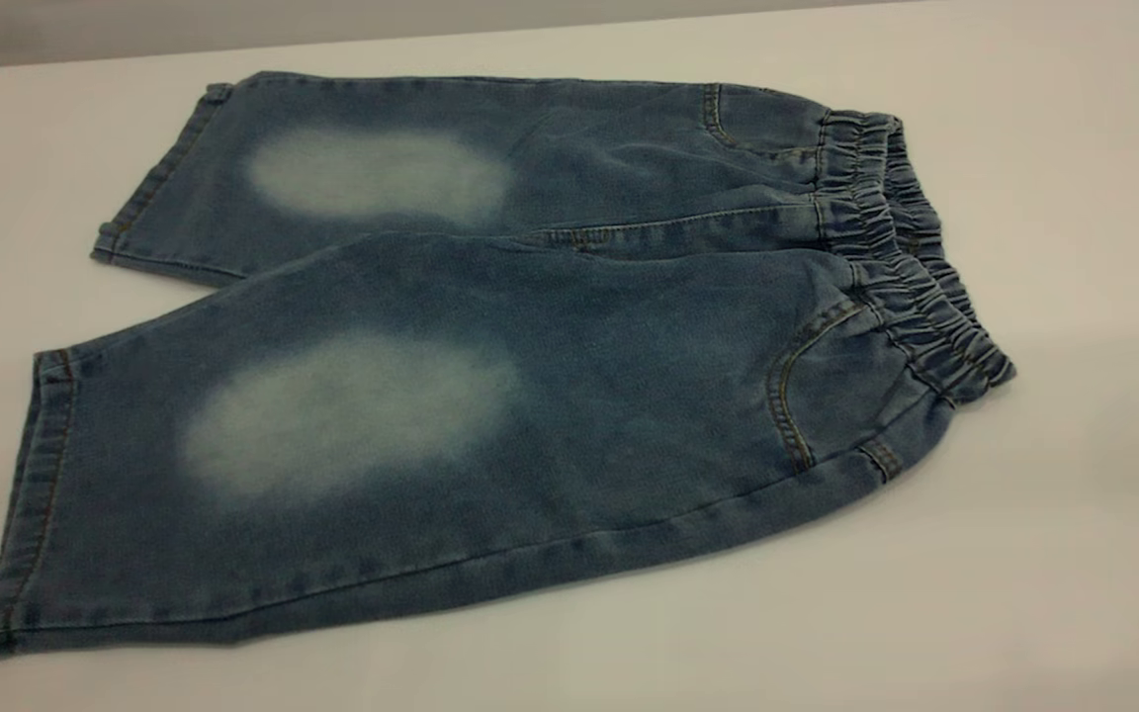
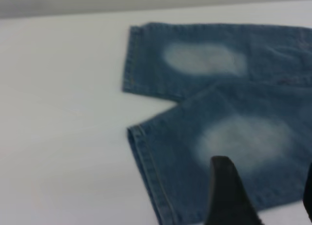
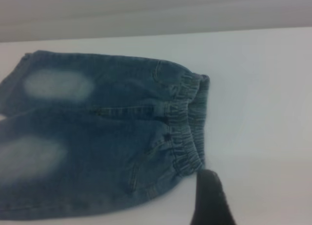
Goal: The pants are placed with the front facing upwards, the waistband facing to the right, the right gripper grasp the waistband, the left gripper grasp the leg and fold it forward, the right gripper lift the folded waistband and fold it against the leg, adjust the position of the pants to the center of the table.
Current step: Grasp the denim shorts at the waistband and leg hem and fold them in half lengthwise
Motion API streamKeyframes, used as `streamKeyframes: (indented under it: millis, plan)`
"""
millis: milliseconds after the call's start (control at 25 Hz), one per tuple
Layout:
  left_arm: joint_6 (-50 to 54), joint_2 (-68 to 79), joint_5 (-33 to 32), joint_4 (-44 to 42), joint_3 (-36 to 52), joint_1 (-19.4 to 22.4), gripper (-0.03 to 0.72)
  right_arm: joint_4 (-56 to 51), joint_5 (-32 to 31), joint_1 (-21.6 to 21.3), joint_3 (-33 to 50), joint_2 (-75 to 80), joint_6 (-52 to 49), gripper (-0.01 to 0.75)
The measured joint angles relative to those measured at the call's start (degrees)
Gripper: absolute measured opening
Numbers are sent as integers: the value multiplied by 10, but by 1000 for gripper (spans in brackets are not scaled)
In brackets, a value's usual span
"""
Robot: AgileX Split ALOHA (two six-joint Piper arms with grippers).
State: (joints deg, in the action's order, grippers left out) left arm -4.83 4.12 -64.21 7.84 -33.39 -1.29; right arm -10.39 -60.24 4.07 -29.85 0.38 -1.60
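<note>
The blue denim pants lie flat on the white table, front up, both legs spread toward the left. The gathered waistband is at the right. Neither gripper shows in the exterior view. In the left wrist view, the left gripper hangs open above the near leg of the pants, by its near edge, with nothing held. In the right wrist view, one black finger of the right gripper sits just off the near end of the waistband, over bare table; its other finger is out of frame.
Bare white tabletop surrounds the pants on every side. The table's far edge runs behind the far leg against a grey wall.
</note>
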Motion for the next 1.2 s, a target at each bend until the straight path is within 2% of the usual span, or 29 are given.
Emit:
streamKeyframes:
  millis: [160,320,520,720,880,1200]
  plan:
    - [-23,84,-8,20,-55,0,347,-28,2,0,-17,62,4,384]
    - [-88,201,23,45,-102,0,347,-65,19,0,-30,162,59,384]
    - [-202,358,88,61,-118,0,347,-64,117,0,-38,284,145,384]
    - [-277,492,142,77,-118,0,347,-145,188,0,-38,364,134,384]
    - [-315,561,171,121,-118,0,363,-168,180,0,-38,431,144,384]
    - [-441,620,185,208,-82,0,461,-177,188,0,-37,577,211,384]
